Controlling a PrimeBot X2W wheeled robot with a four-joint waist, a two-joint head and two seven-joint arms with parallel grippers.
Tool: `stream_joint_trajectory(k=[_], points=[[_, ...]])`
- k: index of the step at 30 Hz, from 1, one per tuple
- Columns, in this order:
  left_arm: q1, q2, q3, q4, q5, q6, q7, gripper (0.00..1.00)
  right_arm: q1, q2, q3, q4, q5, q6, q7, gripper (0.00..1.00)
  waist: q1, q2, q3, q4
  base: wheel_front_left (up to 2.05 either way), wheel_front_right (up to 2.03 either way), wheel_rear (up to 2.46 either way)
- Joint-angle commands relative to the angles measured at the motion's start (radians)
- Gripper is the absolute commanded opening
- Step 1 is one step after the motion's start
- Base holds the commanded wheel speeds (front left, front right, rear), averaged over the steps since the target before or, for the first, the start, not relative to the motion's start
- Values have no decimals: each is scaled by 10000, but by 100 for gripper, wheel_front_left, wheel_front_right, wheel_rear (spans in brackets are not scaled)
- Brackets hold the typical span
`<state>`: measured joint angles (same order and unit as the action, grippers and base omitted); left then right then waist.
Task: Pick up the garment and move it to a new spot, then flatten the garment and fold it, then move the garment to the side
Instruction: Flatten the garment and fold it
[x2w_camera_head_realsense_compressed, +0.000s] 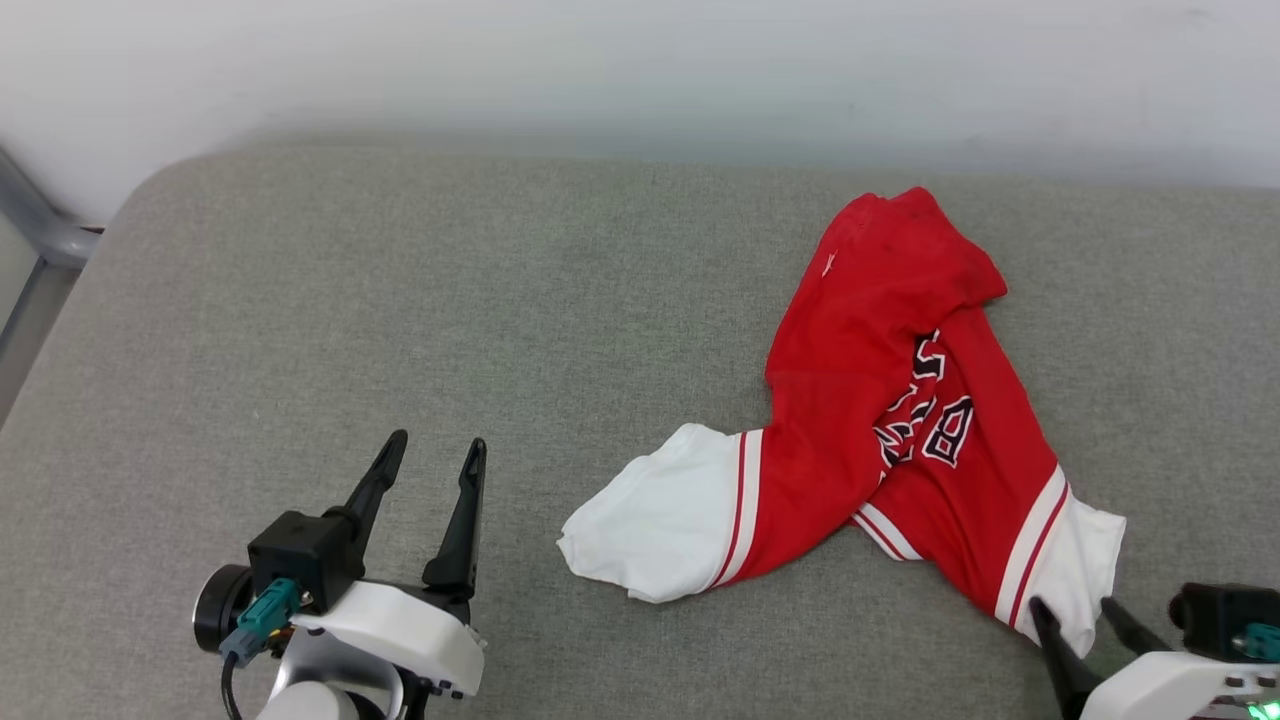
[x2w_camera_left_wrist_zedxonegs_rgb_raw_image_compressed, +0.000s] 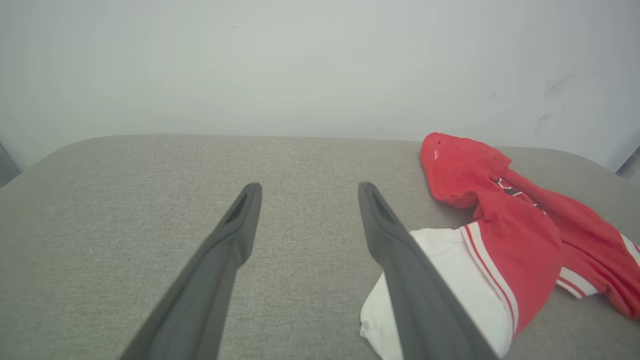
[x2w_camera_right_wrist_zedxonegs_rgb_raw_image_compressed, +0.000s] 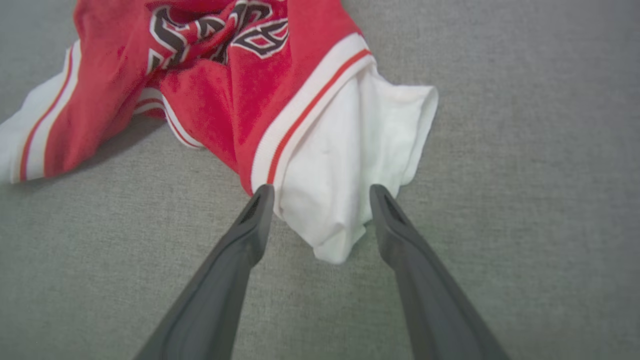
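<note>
The garment (x2w_camera_head_realsense_compressed: 870, 380) lies on the right side of the cushion (x2w_camera_head_realsense_compressed: 400, 330), and the wall (x2w_camera_head_realsense_compressed: 640, 60) is behind it. The left gripper (x2w_camera_head_realsense_compressed: 438, 440) is at the front left, apart from the garment. One sleeve end (x2w_camera_head_realsense_compressed: 1085, 560) lies between the fingers of the right gripper (x2w_camera_head_realsense_compressed: 1070, 603), at the front right.

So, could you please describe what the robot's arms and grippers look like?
The left gripper has two long, dark, tapering jaws on a black block, a white wrist shell, a teal connector with a black cable and a round black housing. The right gripper looks alike: dark jaws, white shell, teal connector, plus a small green light.
</note>
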<state>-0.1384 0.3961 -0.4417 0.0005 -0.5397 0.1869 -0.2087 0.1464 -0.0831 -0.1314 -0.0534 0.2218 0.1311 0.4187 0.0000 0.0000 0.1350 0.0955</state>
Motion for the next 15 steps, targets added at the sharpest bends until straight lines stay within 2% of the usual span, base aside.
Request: stream_joint_trajectory(k=[1,9,13,15], points=[[161,46,9,-3,-10,78,24,100,-23,143,-178,8,54,-10,-690,100,0,0,-142,-27,0,0,0],[627,277,237,-127,-150,434,168,100,-111,315,-216,-352,-197,-7,-3291,100,0,0,-615,-190,0,0,0],[646,446,230,-116,-194,487,514,100,-274,334,-227,-633,-545,-7,-3828,100,0,0,-729,-256,0,0,0],[484,462,83,-106,-343,368,962,100,-281,338,-256,-728,-579,-7,-3879,100,0,0,-745,-286,0,0,0]])
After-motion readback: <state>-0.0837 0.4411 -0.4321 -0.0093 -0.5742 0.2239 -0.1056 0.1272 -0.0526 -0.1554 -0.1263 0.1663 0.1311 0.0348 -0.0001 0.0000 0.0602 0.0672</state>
